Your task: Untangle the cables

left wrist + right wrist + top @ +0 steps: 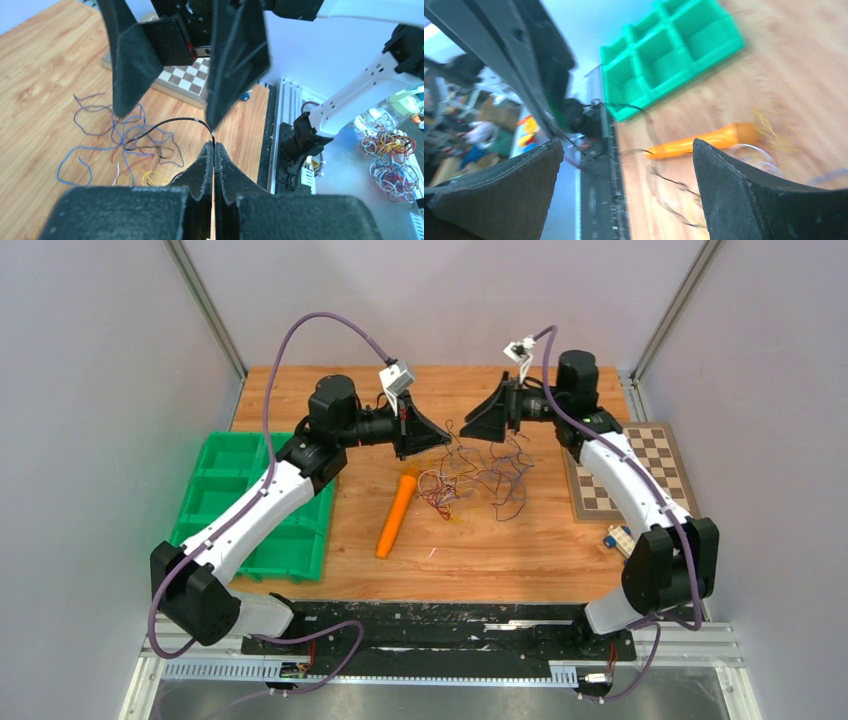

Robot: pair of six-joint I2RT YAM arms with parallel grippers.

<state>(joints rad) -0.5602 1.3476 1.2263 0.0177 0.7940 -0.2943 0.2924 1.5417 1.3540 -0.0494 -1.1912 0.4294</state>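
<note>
The cables (480, 480) lie in a loose tangle of blue-purple, red, yellow and white strands on the wooden table between the two grippers. My left gripper (213, 146) is shut on one thin black cable (170, 122), which arcs from its tips down into the tangle (125, 145). In the top view the left gripper (440, 440) hangs over the tangle's left side. My right gripper (627, 142) is open, with nothing between its fingers. It faces the left gripper from close by on the right (470, 428). Blurred strands (669, 180) pass below its jaws.
An orange marker (397, 515) lies left of the tangle and shows in the right wrist view (704, 141). A green compartment tray (300, 550) sits at the left edge. A checkerboard (625, 475) and a small blue-white object (617, 537) sit at the right.
</note>
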